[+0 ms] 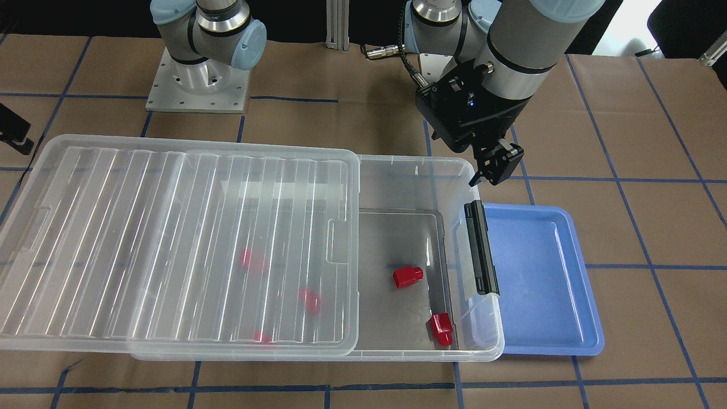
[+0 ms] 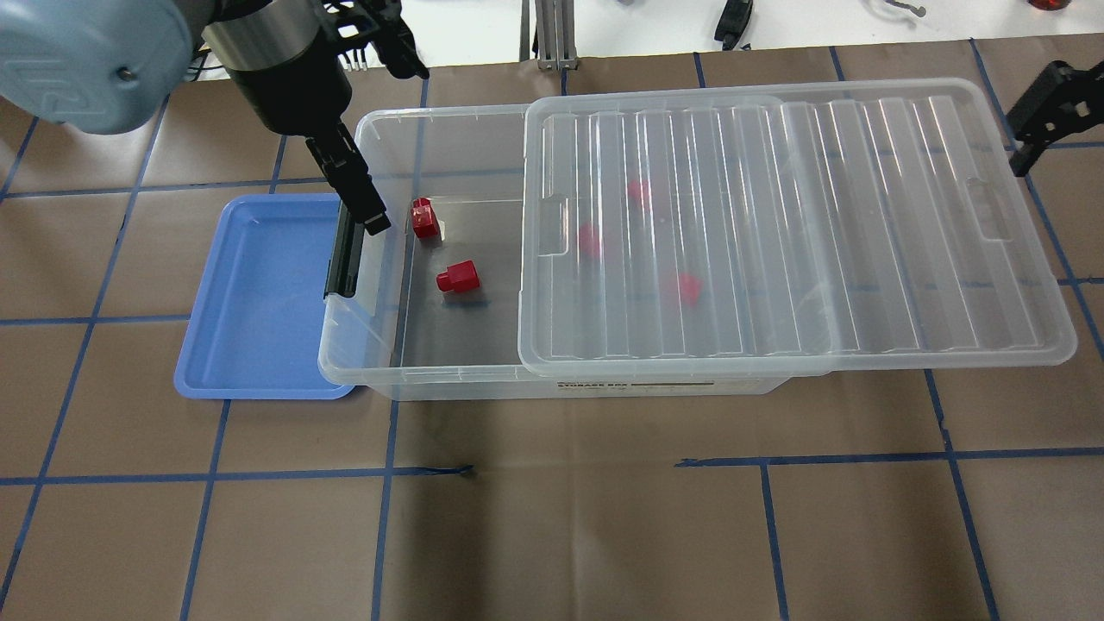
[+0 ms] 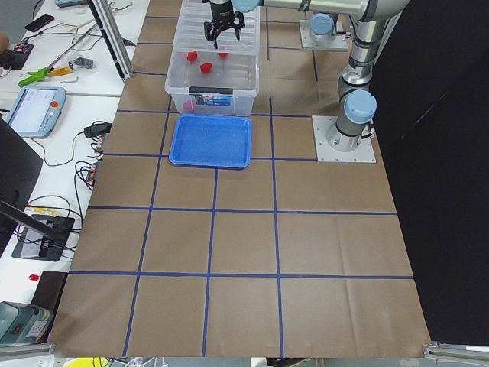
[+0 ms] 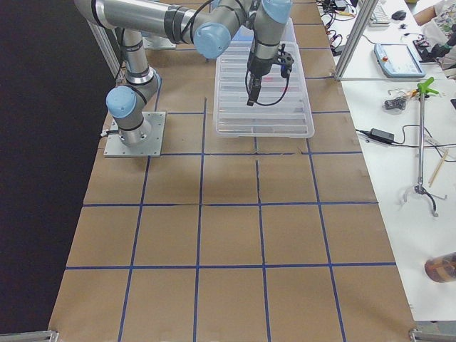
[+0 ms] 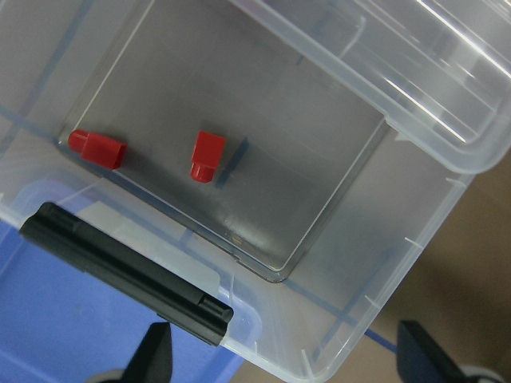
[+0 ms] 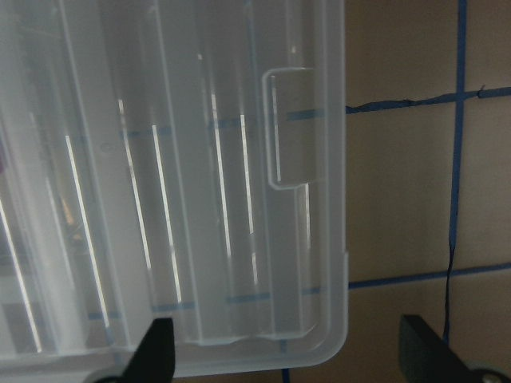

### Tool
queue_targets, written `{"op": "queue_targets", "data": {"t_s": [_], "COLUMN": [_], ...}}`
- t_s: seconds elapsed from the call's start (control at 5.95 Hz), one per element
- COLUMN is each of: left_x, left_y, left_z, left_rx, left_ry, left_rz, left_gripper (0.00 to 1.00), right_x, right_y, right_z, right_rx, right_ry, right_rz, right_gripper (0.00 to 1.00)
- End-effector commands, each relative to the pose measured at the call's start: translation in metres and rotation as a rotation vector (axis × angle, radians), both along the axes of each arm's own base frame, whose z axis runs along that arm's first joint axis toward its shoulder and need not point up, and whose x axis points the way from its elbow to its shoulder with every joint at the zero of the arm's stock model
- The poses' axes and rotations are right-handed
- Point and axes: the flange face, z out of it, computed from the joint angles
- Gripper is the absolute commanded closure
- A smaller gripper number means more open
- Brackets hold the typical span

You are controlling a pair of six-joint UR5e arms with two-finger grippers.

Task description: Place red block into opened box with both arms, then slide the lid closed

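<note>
Over at the upper right of the overhead view, my right gripper (image 2: pixel 1042 116) hangs just past the far short end of the lid (image 2: pixel 776 224), fingers spread wide with nothing between them. Its wrist camera looks straight down on that end's tab (image 6: pixel 291 128) and the lid's corner. That's the relation that counts. The lid lies with its long axis left to right across the frame and overhangs the box (image 2: pixel 448 116) on the right, so it has to travel toward frame left to shut. My right gripper is the one placed to push, I'd say, with the whole length of the lid between it and the open end.

Red block (image 2: pixel 458 277) is in, lying on the box floor in the uncovered stretch, apart from the walls. A second block (image 2: pixel 422 216) sits just beside the latch-end wall, and three more blocks (image 2: pixel 686 289) show blurred through the ribs.

My left gripper (image 1: pixel 493 169), upper left of the overhead frame, hovers above the end with the latch bar (image 2: pixel 343 259), likewise wide open and empty. I reckon that's the snag: it hangs over the very rim the lid is heading for, so it wants to be high or out of the way first. The blue tray (image 2: pixel 250 293) lies just beside the box beyond the latch, below the lid's path
</note>
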Motion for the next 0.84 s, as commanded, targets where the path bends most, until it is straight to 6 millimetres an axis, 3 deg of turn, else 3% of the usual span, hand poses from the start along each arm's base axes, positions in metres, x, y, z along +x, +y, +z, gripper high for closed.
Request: {"op": "queue_targets", "data": {"t_s": [0.0,0.17,0.5,0.67], "left_x": [0.014,0.023,0.029,0.03], "left_y": [0.002,-0.004,0.003,0.015], "left_z": [0.026,0.032,0.039,0.026], "left_rx": [-0.068,-0.115,-0.114,-0.093], "left_ry": [0.002,0.017,0.029,0.024], "left_rz": [0.365,0.578,0.874,0.941], "left_gripper": [0.02,0.02,0.02,0.02], "right_x": [-0.103,-0.139,-0.139,-0.134], "right_y": [-0.02,-0.03,-0.024,-0.017], "right_z": [-0.053,-0.087,-0.137,-0.14], "right_rx": [-0.011,-0.011,-0.001,-0.03], "right_ry": [0.017,0.011,0.007,0.031], "right_rz": [0.073,0.068,0.045,0.031], "right_gripper": [0.0,0.0,0.0,0.0]}}
